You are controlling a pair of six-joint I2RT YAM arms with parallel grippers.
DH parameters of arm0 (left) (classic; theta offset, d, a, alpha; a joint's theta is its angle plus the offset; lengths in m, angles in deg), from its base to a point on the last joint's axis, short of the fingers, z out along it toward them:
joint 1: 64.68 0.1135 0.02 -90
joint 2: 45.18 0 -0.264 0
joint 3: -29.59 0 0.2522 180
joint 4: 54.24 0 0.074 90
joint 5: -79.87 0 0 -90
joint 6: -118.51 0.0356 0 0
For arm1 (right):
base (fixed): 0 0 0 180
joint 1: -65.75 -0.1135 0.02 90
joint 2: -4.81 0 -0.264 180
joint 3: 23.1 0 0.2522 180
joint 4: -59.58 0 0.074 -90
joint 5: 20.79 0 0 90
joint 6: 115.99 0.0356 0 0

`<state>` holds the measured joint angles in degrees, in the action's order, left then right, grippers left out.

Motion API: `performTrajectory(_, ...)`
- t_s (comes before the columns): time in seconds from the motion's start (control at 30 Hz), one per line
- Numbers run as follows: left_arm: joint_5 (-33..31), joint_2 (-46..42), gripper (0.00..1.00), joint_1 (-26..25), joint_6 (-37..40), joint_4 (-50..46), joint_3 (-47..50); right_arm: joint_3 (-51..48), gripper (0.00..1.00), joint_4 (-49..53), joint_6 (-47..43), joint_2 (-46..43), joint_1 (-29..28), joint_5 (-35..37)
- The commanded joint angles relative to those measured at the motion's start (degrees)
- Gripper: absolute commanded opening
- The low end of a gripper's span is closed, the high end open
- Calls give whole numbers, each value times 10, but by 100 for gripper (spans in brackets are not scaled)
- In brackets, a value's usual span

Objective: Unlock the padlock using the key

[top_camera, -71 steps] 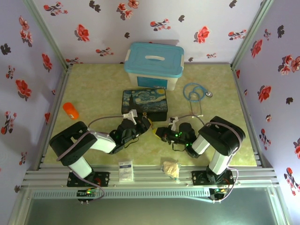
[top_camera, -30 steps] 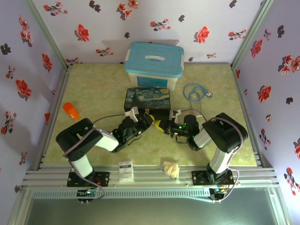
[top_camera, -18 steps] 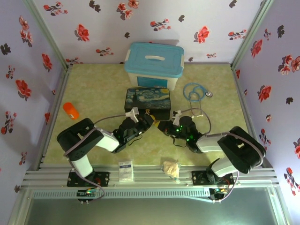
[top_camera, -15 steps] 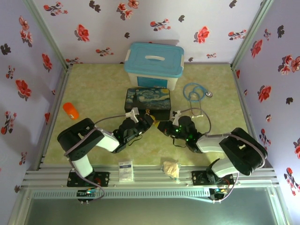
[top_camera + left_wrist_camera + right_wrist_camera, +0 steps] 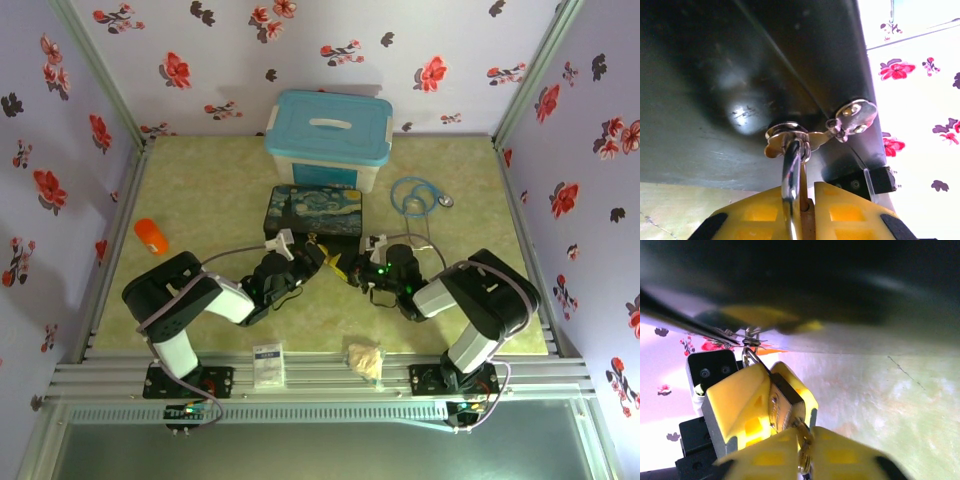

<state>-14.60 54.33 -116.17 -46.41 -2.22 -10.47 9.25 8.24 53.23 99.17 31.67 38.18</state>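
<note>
The brass padlock (image 5: 782,407) hangs by its silver shackle (image 5: 792,180) from the metal hasp (image 5: 786,137) on the front of the dark starry-night box (image 5: 318,208). My left gripper (image 5: 807,192) is shut on the padlock body, whose yellow fingers (image 5: 732,402) clamp its sides. Gripped in my right gripper (image 5: 804,439), the key (image 5: 802,447) has its tip in the bottom of the padlock body. Seen from the top camera, the left gripper (image 5: 312,260) and right gripper (image 5: 356,272) meet just in front of the box. The shackle looks closed.
A blue-lidded plastic container (image 5: 328,135) stands behind the box. A blue stethoscope (image 5: 412,195) lies to the right. An orange object (image 5: 151,236) sits at the far left. A white card (image 5: 267,364) and a beige paper wad (image 5: 365,358) lie at the near edge.
The right arm's elbow has swung back in toward the box and its wrist has turned, while its gripper stays at the padlock. The left arm and the box have barely moved.
</note>
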Motion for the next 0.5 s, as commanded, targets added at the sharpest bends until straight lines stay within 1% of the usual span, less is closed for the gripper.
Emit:
performTrajectory(0.0,46,0,0,-19,11,9,3,19,27,-34,-9,-24,21,27)
performTrajectory(0.1,39,-5,0,-18,16,-5,5,5,33,38,-47,-55,24,39)
performTrajectory(0.13,39,-7,0,-17,18,-9,4,4,33,87,-70,-73,23,45)
performTrajectory(0.2,34,-8,0,-16,18,-14,4,9,34,188,-121,-117,15,61)
performTrajectory(0.27,30,-8,0,-14,18,-17,5,27,35,312,-189,-168,-1,86)
performTrajectory(0.37,29,-6,0,-9,17,-17,7,73,36,518,-308,-229,-35,147)
performTrajectory(0.4,30,-7,0,-7,16,-19,8,88,36,574,-348,-241,-46,169)
performTrajectory(0.47,30,-9,0,-6,15,-21,9,111,35,653,-417,-254,-67,215)
